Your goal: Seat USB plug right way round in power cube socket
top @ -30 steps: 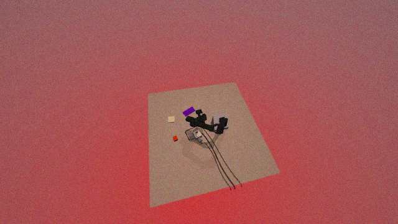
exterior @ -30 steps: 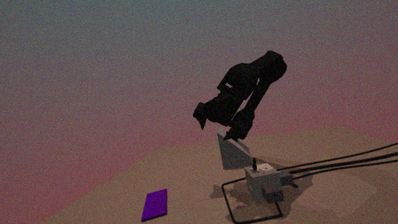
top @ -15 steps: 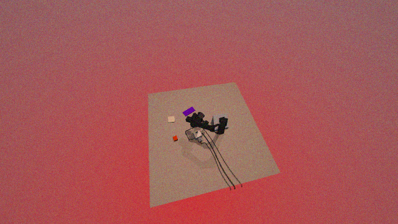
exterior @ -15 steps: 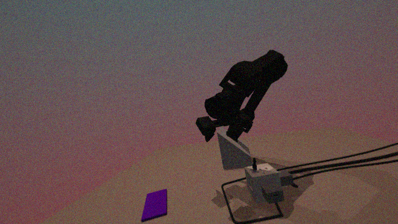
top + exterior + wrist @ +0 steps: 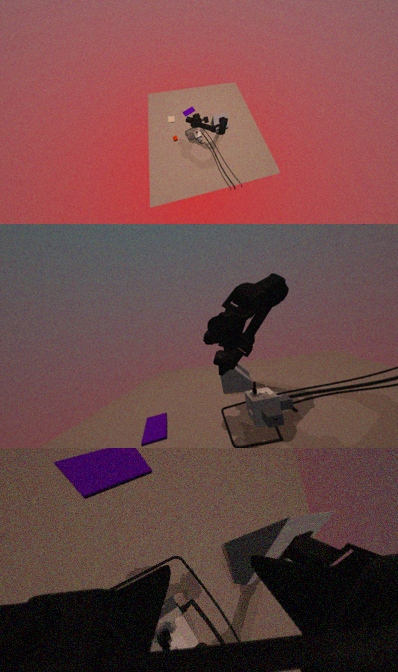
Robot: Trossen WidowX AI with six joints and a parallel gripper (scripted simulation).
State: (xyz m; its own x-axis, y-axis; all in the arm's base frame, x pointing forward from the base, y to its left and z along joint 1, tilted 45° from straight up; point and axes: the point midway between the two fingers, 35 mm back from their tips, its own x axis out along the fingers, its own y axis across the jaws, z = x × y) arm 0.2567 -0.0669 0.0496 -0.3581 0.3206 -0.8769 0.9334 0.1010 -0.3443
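USB plug upright in power cube; gripper spread wide, empty, above; table edges distant

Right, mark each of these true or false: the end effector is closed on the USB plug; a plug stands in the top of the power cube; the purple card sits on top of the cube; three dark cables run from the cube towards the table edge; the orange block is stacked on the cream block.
1. The end effector is closed on the USB plug. False: it is open, empty and above the plug.
2. A plug stands in the top of the power cube. True.
3. The purple card sits on the cube. False: it lies flat on the table, apart from it.
4. Three dark cables run from the cube towards the table edge. True.
5. The orange block is stacked on the cream block. False: they lie apart.
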